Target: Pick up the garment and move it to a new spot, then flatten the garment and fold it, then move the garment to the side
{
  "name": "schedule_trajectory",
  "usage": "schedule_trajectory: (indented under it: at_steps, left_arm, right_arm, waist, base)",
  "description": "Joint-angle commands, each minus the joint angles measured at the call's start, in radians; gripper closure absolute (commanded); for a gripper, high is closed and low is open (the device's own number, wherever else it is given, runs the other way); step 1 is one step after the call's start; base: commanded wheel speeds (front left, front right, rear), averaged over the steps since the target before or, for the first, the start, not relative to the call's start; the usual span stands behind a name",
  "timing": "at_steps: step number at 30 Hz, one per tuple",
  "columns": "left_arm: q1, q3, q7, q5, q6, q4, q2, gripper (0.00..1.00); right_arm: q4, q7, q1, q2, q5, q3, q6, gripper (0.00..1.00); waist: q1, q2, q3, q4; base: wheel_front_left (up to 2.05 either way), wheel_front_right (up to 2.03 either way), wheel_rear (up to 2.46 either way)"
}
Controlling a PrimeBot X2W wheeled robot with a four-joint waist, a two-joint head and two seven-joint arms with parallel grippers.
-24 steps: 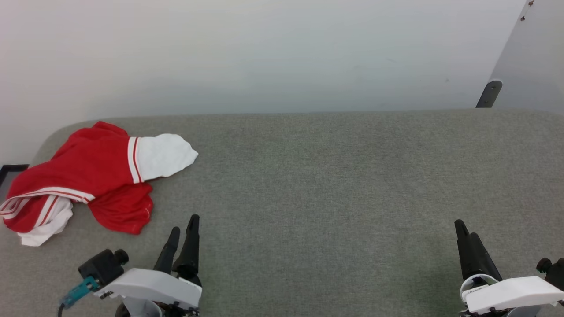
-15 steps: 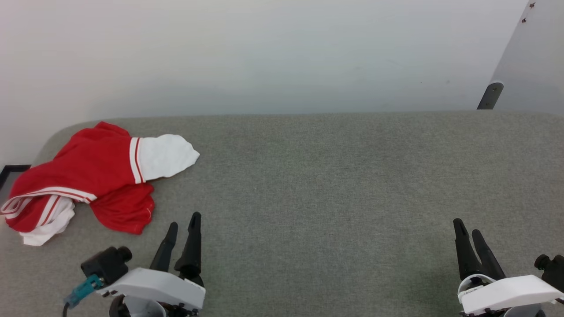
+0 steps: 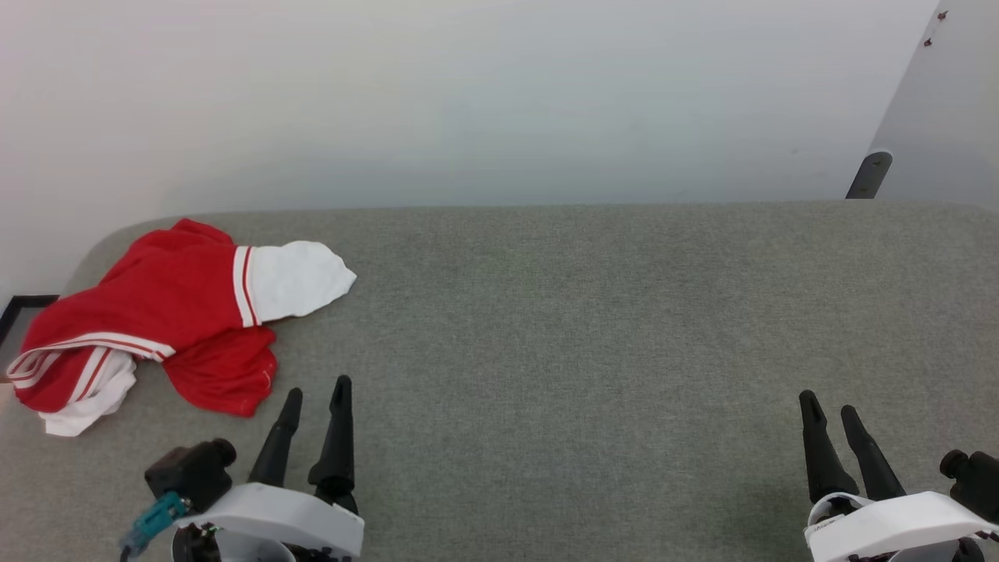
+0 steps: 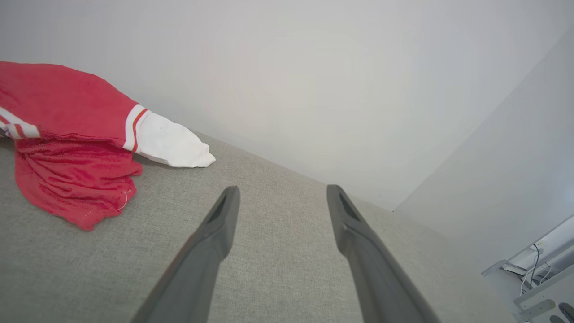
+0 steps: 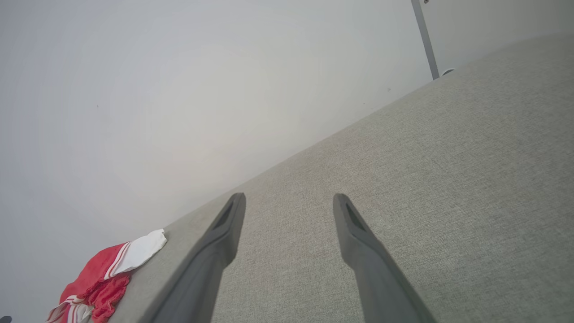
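Observation:
The garment [image 3: 168, 312] is a red jersey with a white sleeve end and red-and-white stripe trim, lying crumpled at the far left of the grey padded table [image 3: 593, 328]. It also shows at the upper left of the left wrist view [image 4: 67, 134] and small at the lower left of the right wrist view [image 5: 98, 278]. My left gripper [image 3: 316, 390] stands open just right of and nearer than the garment, touching nothing. At the lower right, my right gripper [image 3: 827, 406] is open too, far from the garment, with nothing between its fingers.
A plain white wall [image 3: 468, 101] rises right behind the table's far edge. At the upper right leans a pale panel [image 3: 944, 117] with a dark bracket [image 3: 868, 176]. The table's left end is rounded, close to the garment.
Both grippers' fingers are still open, as before. The whole picture has shifted slightly, so the camera has moved. The garment lies as before.

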Motion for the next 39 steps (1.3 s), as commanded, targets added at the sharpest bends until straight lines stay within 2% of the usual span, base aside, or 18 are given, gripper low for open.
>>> schedule_trajectory:
  at_steps: [1, 39]
  left_arm:
    - [0.000, 0.002, -0.011, 0.036, -0.005, -0.015, 0.005, 0.00]
    - [0.017, 0.011, -0.091, 0.388, -0.044, -0.035, -0.012, 0.00]
  right_arm:
    - [-0.015, -0.010, 0.006, 0.001, -0.033, -0.003, 0.001, 0.00]
    - [-0.061, -0.055, 0.025, 0.004, -0.315, -0.017, 0.001, 0.00]
  waist:
    - [0.0000, 0.0000, -0.001, 0.001]
    - [0.0000, 0.0000, -0.009, 0.016]
  base:
    - [0.00, 0.00, 0.00]
    - [0.00, 0.00, 0.00]
